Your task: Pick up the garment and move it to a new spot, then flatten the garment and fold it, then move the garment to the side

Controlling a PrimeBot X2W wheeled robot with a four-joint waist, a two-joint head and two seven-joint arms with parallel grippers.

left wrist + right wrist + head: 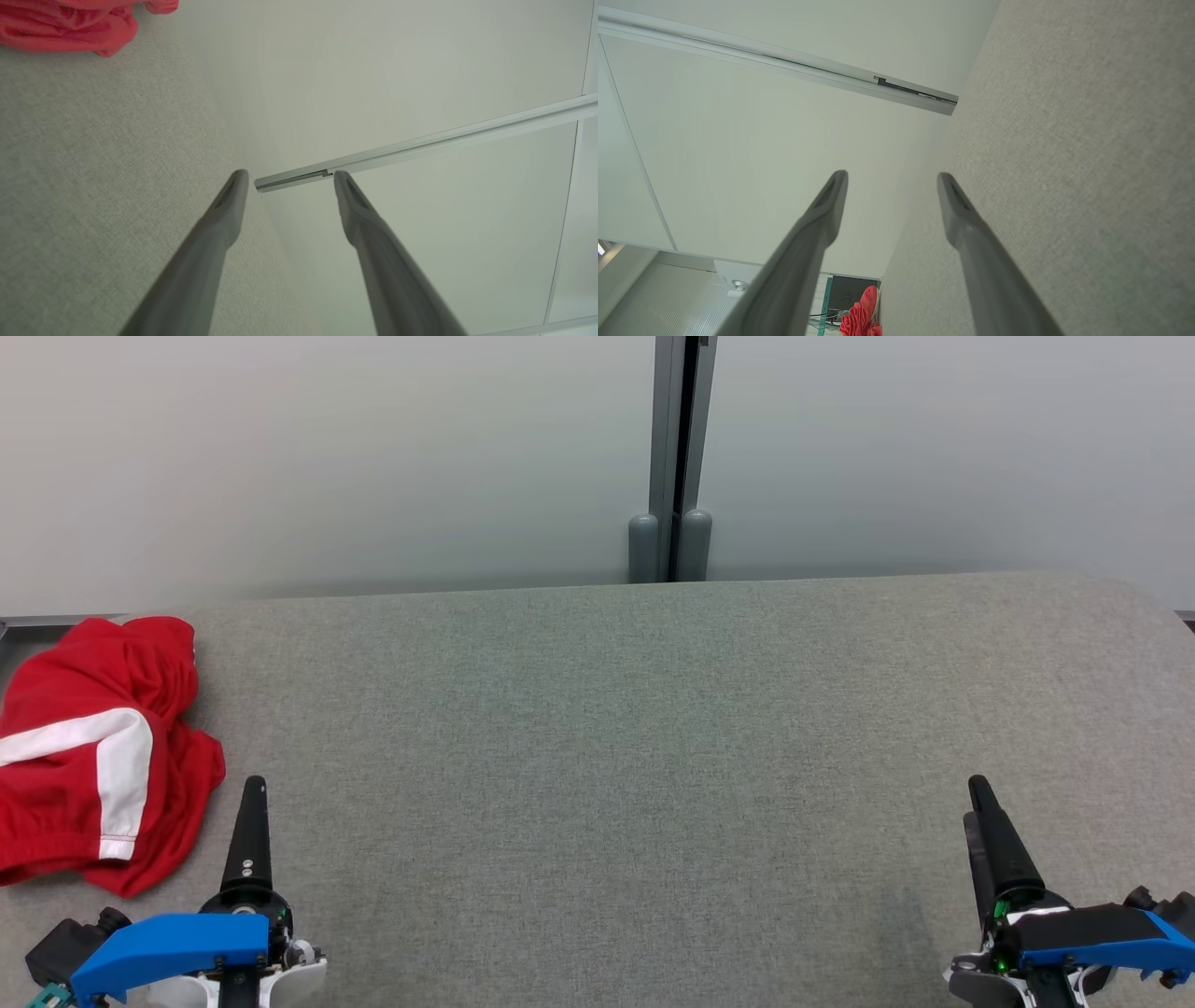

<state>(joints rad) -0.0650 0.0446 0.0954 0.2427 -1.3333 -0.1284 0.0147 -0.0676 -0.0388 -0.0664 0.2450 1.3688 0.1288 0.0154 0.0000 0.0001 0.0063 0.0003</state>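
Observation:
The garment (93, 756) is red with a white stripe and lies crumpled at the far left of the grey table (616, 747). Its edge appears in the left wrist view's top left corner (70, 23) and, far off, at the bottom of the right wrist view (861, 315). My left gripper (254, 789) rests at the lower left, just right of the garment and apart from it. In the left wrist view its fingers stand open (287, 179) with nothing between them. My right gripper (976, 793) rests at the lower right, open (892, 179) and empty.
A pale wall with a grey vertical post (672, 457) stands behind the table's far edge. The table's rounded corner (1158, 602) is at the back right. The wide felt surface between the two grippers is bare.

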